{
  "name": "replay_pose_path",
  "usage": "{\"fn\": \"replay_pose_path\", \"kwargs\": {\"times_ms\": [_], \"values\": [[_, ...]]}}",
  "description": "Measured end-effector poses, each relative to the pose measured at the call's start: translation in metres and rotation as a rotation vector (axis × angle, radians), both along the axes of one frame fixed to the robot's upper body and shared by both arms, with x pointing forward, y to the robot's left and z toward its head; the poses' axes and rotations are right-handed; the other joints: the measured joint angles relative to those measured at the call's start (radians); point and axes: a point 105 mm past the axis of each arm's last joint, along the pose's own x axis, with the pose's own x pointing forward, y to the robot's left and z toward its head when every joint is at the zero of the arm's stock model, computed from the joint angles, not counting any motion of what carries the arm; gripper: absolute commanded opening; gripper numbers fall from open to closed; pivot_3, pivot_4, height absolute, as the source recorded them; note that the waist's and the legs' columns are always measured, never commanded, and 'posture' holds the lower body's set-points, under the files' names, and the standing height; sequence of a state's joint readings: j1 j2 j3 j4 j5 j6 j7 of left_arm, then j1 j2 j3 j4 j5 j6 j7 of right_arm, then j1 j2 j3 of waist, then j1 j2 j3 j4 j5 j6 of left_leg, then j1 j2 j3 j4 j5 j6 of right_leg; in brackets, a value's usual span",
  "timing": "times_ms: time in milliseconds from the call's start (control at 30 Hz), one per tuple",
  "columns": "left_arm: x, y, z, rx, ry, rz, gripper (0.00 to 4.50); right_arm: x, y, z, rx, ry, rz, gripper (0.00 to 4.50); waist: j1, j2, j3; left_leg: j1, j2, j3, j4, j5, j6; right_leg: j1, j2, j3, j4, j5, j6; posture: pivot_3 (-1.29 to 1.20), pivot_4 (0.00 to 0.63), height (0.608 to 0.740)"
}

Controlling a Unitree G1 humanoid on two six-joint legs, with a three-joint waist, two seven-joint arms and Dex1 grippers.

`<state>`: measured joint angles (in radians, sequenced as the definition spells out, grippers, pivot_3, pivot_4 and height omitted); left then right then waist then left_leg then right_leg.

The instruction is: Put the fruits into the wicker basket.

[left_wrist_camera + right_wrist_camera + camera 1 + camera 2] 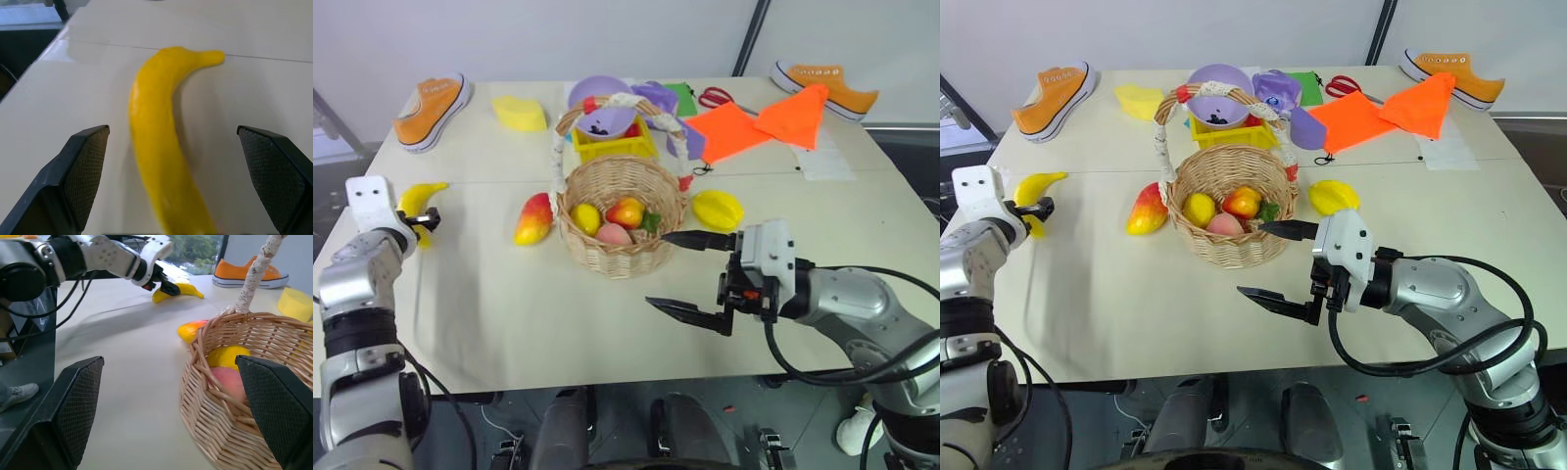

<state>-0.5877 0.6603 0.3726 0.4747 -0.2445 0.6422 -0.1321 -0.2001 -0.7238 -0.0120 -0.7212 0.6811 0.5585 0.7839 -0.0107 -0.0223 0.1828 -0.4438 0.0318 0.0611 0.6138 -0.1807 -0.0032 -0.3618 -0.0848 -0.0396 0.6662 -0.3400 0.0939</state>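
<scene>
Banana [161,142] btwn open L hand [188,161] fingers

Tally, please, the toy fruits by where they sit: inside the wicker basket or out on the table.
In the wicker basket: 3 (lemon, apple, peach)
On the table: 3 (banana, mango, lumpy yellow fruit)
Total: 6

banana [421,200]: plain yellow
mango [533,217]: red blending into yellow
lumpy fruit [717,209]: yellow
wicker basket [619,257]: tan weave, handle wrapped in white and red cord
fruits in basket: yellow lemon [585,217], pink peach [613,235], red-yellow apple [626,211]
sneakers [433,110]: orange, white soles
bowl [598,103]: purple
cloth [762,121]: bright orange
gripper fingers [84,166]: black
</scene>
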Motion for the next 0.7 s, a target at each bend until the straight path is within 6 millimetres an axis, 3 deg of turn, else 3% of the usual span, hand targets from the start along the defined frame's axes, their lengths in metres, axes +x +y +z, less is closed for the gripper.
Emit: {"fn": "replay_pose_path", "kwargs": {"times_ms": [67, 167, 333, 567, 700], "values": [[0.003, 0.001, -0.005, -0.020, 0.022, 0.015, 4.50, 0.000, 0.000, 0.000, 0.001, -0.004, 0.000, 4.48, -0.002, 0.000, 0.000, 0.000, 0.000, 0.000, 0.000, 0.000, 0.000, 0.000, 0.001, 0.000, 0.000, 0.000, 0.000, 0.00, 0.150, 0.729], [0.004, 0.003, -0.010, -0.047, 0.046, 0.038, 3.67, 0.001, 0.001, 0.000, 0.002, -0.008, -0.005, 4.50, -0.001, -0.001, 0.000, 0.000, 0.000, 0.000, 0.000, 0.000, 0.000, 0.000, 0.001, 0.000, 0.001, 0.000, 0.000, 0.00, 0.150, 0.729], [0.004, 0.007, -0.013, -0.085, 0.043, 0.079, 1.12, 0.002, 0.000, -0.003, 0.000, -0.015, -0.024, 4.50, 0.000, -0.002, 0.000, 0.000, 0.000, 0.000, 0.001, 0.000, 0.000, 0.000, 0.001, 0.000, 0.001, 0.001, 0.001, 0.00, 0.150, 0.729], [-0.001, 0.010, -0.002, -0.044, 0.002, 0.060, 1.12, 0.001, -0.001, -0.006, -0.004, -0.024, -0.030, 4.50, -0.003, -0.003, 0.000, 0.000, 0.000, 0.000, 0.001, 0.000, 0.000, 0.000, 0.001, 0.000, 0.001, 0.001, 0.001, 0.00, 0.150, 0.729], [-0.031, 0.004, 0.026, -0.028, -0.225, -0.122, 1.12, 0.002, -0.004, -0.009, -0.015, -0.022, -0.044, 4.50, -0.012, -0.003, 0.000, 0.000, 0.001, 0.001, -0.001, 0.000, -0.001, -0.001, -0.001, 0.001, 0.000, 0.001, 0.001, 0.00, 0.150, 0.729]]}}
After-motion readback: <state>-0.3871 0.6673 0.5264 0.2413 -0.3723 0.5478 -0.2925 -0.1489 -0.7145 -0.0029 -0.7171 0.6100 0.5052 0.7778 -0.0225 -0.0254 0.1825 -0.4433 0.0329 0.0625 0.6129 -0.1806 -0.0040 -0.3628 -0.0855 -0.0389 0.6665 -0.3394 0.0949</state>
